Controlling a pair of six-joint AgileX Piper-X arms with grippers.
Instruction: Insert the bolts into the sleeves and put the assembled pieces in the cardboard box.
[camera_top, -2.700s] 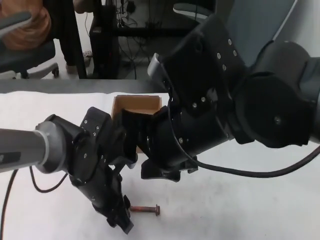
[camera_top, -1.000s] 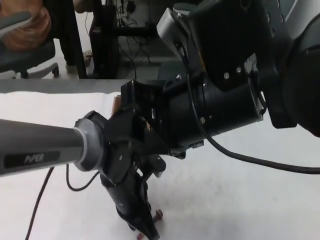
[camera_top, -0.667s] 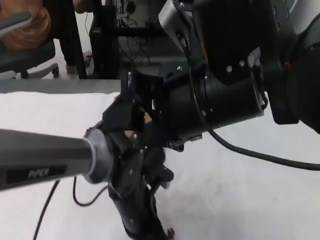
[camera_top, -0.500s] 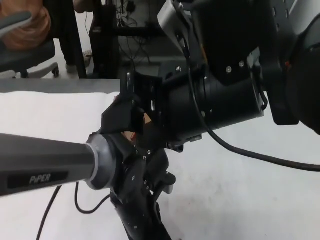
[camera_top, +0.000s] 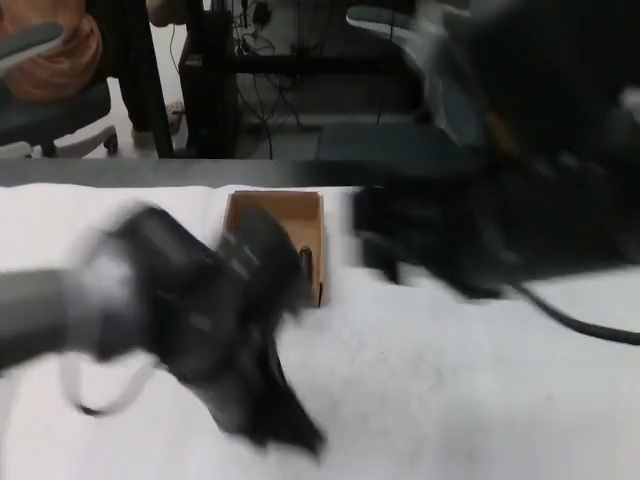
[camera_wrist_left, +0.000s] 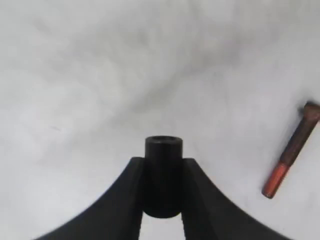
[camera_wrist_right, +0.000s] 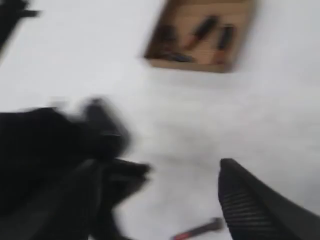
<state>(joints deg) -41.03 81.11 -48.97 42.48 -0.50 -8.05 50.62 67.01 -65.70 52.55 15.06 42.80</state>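
Near the front edge of the white surface (camera_wrist_left: 90, 60), the left hand (camera_wrist_left: 163, 162) pinches a black sleeve (camera_wrist_left: 163, 180), open bore facing outward. A reddish bolt (camera_wrist_left: 292, 150) lies loose just beside it. The right hand (camera_wrist_right: 165, 200), fingers spread and empty, has swung clear of the left arm. That uncovers the cardboard box (camera_top: 270, 215) at the far edge, with dark pieces (camera_wrist_right: 206, 26) inside. Fetching the bolt looks to be next.
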